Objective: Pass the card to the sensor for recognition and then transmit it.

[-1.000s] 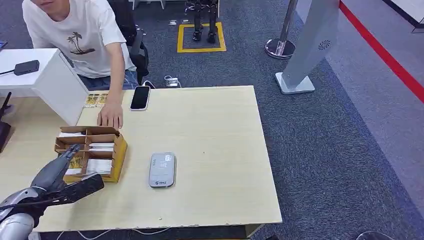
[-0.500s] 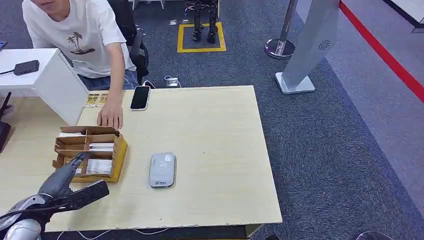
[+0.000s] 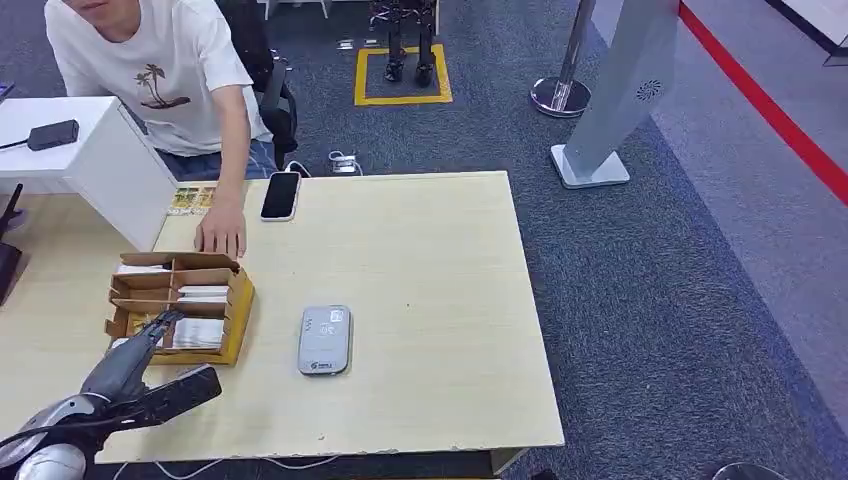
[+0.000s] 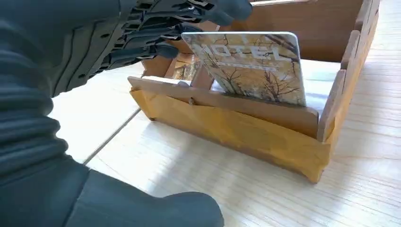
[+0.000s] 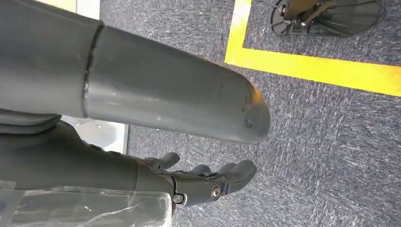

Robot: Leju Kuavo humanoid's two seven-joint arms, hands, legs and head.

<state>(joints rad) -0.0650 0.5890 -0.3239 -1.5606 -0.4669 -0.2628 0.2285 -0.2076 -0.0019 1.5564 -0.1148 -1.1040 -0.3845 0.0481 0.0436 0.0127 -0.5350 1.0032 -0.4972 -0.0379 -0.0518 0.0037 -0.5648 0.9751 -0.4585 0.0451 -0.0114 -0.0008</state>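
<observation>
left hand [image 3: 140,365] sits at the near end of the wooden card box [image 3: 237,310], on the left side of the tabletop [image 3: 430,300]. in the left wrist view its dark fingers [image 4: 156,33] lie against the top edge of a hotel card [image 4: 253,66], printed with bare trees and "hotel" lettering. card stands tilted in the box's near compartment, lower edge behind the front wall. thumb [image 4: 142,208] is low and apart from the card, on the tabletop side of the box, so fingers touch the card but i can't tell if it's actually pinched. more white cards lie flat in the other compartments.

grey sensor [image 3: 324,340] lies flat on the tabletop just right of the box, apart from it, nothing on it.

right hand [image 5: 208,182] hangs over grey carpet near a yellow floor line, fingers loosely curled, apart from the thumb, holding nothing.

person in a white t-shirt sits at the far left corner, one hand [image 3: 221,232] flat on the tabletop just beyond the box's far end. black phone [image 3: 280,195] lies near the far edge beside that arm. white stand [image 3: 110,160] at the far left with a small black device [image 3: 53,134] on top.
</observation>
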